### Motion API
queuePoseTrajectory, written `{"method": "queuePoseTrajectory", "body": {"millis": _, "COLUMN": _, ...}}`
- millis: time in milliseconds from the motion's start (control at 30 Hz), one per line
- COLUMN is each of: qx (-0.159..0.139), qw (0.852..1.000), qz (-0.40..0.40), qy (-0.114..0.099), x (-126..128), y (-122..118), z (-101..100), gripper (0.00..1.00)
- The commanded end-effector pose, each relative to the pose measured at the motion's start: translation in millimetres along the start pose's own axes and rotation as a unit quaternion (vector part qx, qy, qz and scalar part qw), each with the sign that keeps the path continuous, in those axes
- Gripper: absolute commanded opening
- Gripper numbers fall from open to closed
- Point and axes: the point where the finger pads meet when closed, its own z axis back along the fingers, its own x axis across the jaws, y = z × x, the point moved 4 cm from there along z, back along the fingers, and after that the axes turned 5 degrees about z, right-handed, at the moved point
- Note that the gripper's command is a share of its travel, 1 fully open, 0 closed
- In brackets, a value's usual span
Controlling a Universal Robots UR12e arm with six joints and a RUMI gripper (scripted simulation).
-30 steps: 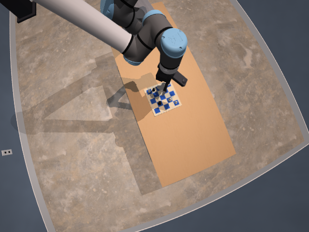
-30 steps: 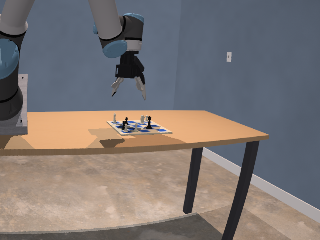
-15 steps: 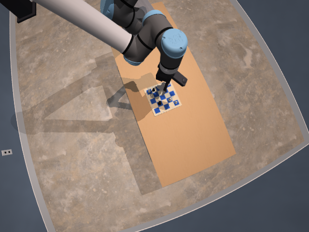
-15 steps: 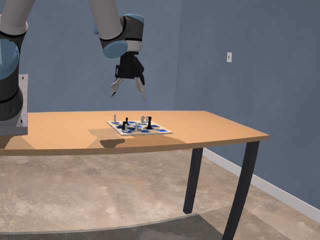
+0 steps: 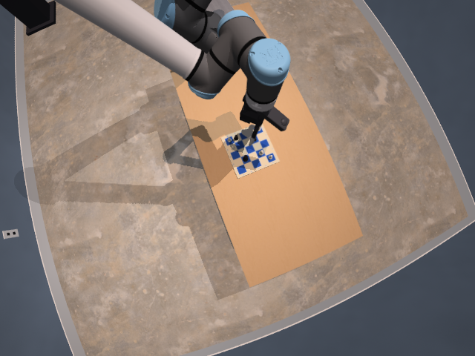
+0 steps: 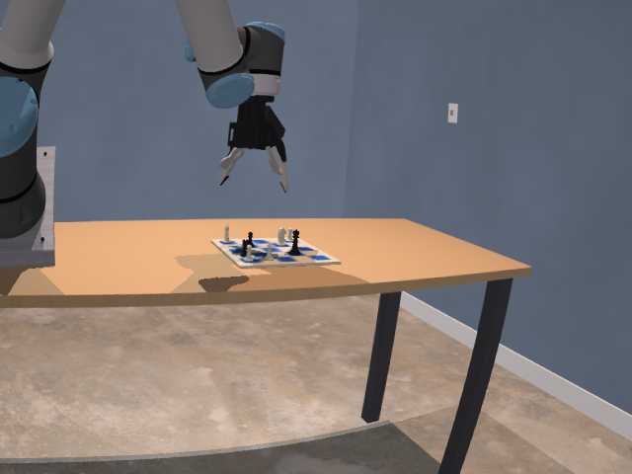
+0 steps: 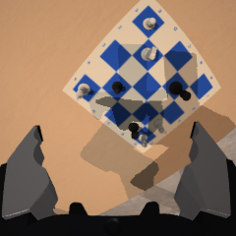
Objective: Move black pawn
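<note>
The small blue-and-cream chessboard lies on the wooden table. The black pawn stands upright on a square left of the board's middle in the wrist view. I cannot read the edge labels. My gripper is open wide and empty. It hangs well above the board, over the side with the pawn. In the top view the fingers hide the pawn's spot.
A tall black piece, another black piece and several white pieces, among them one in a corner square, stand upright on the board. The table stretches away on both sides of the board.
</note>
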Motion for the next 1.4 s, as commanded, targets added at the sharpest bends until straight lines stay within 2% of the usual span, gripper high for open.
{"method": "queuePoseTrajectory", "body": {"millis": 0, "qx": 0.002, "qw": 1.0, "qz": -0.002, "qy": -0.002, "x": 2.7, "y": 1.5, "z": 25.4, "gripper": 1.0}}
{"method": "queuePoseTrajectory", "body": {"millis": 233, "qx": 0.002, "qw": 1.0, "qz": -0.002, "qy": -0.001, "x": 2.5, "y": 1.5, "z": 58.3, "gripper": 1.0}}
{"method": "queuePoseTrajectory", "body": {"millis": 400, "qx": 0.002, "qw": 1.0, "qz": -0.002, "qy": -0.001, "x": 2.5, "y": 1.4, "z": 70.4, "gripper": 1.0}}
{"method": "queuePoseTrajectory", "body": {"millis": 1367, "qx": 0.001, "qw": 1.0, "qz": -0.001, "qy": -0.001, "x": 1.1, "y": 1.1, "z": 69.9, "gripper": 1.0}}
